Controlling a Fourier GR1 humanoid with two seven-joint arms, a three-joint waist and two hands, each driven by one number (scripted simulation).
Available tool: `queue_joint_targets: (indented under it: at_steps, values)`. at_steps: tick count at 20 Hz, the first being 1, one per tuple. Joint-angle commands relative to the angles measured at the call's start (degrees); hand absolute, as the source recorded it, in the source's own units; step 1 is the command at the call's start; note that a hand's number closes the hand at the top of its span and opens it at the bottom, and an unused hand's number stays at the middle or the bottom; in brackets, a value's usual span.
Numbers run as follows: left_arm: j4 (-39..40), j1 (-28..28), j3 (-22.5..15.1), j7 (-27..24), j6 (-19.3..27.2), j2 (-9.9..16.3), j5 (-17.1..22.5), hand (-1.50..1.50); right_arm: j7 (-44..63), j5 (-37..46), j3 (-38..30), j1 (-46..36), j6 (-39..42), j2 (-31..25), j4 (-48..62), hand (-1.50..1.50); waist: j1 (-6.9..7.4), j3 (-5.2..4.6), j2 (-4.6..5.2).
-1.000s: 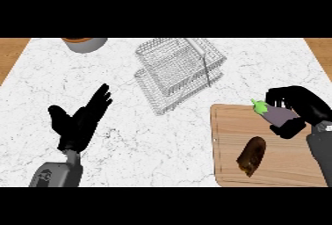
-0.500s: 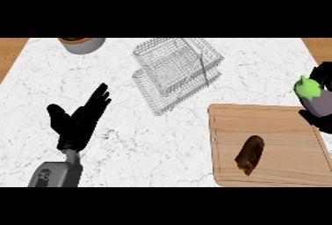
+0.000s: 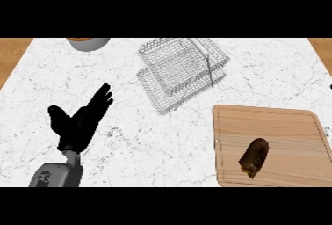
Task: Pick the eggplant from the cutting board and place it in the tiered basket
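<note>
This is a kitchen, shown by its furnishings. A white marble counter top with grey veining (image 3: 130, 145) fills most of the head view, with strips of brown wood at its far left and right edges. On it lie a rectangular light wooden cutting board with a grooved rim (image 3: 285, 123), a silvery wire-mesh tiered basket (image 3: 182, 70), and, at the far edge, a round grey bowl (image 3: 89, 43).
</note>
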Motion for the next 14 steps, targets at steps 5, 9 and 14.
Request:
queue_joint_targets:
  at_steps: [5,9,14]
  values:
    - [2.1,-1.3,-0.4,-0.7,0.1,-1.1,-1.3,0.0,12.6,2.0,9.1,-19.9,-1.2,0.0,8.4,1.5,1.04,-0.03,0.28]
    - [-1.9,0.3,-0.1,1.4,-0.9,-0.1,-0.3,0.0,13.9,4.8,12.8,-22.3,-4.8,4.9,12.5,1.5,0.94,0.03,0.2]
    - [3.6,-4.0,0.7,-0.2,-0.1,-1.2,-1.1,0.0,12.5,9.9,14.9,-32.0,-11.8,9.5,26.8,1.5,1.27,0.01,0.48]
